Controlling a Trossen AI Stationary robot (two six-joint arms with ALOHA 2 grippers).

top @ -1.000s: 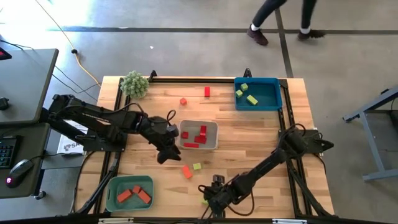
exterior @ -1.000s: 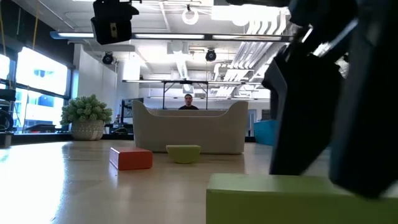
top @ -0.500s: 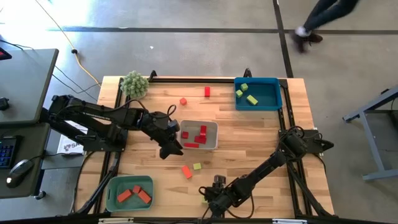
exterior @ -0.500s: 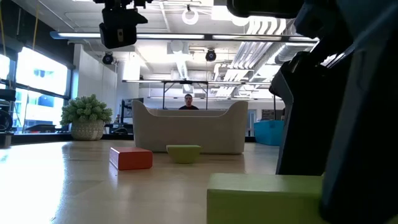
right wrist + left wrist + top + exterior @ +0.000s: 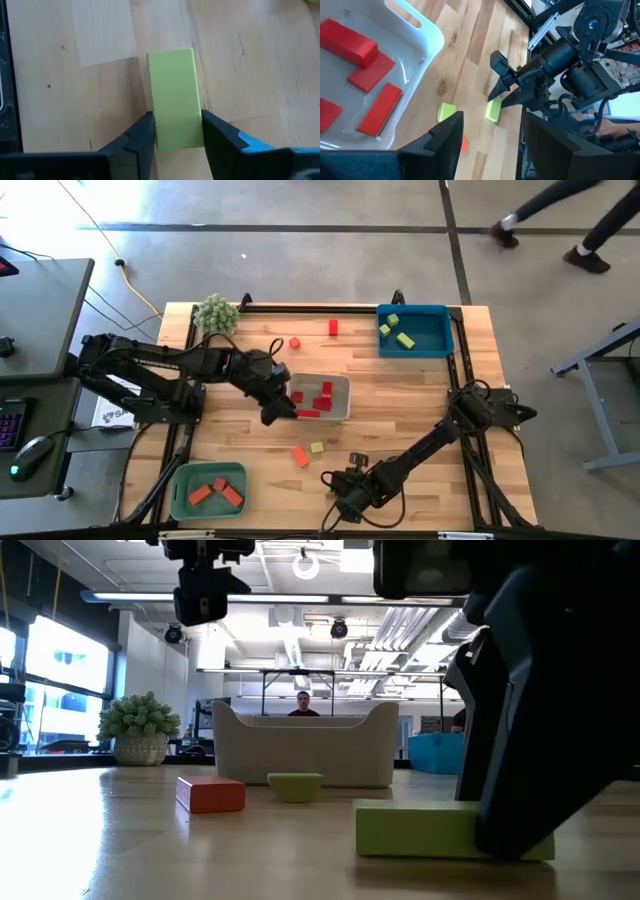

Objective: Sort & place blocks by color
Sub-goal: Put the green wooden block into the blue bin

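One yellow-green bar [image 5: 175,97] lies at the table's near edge — small, stiff, likely light. The right gripper [image 5: 175,134] pinches its long sides; the left gripper [image 5: 490,145] hangs empty, jaws apart, by the white tray [image 5: 343,385].

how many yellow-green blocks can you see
5: three in the blue tray at; one loose mid-table; one between the right gripper's fingers. Arms may hide others.

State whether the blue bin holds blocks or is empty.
Not empty: the blue bin holds three yellow-green blocks, per the high view.
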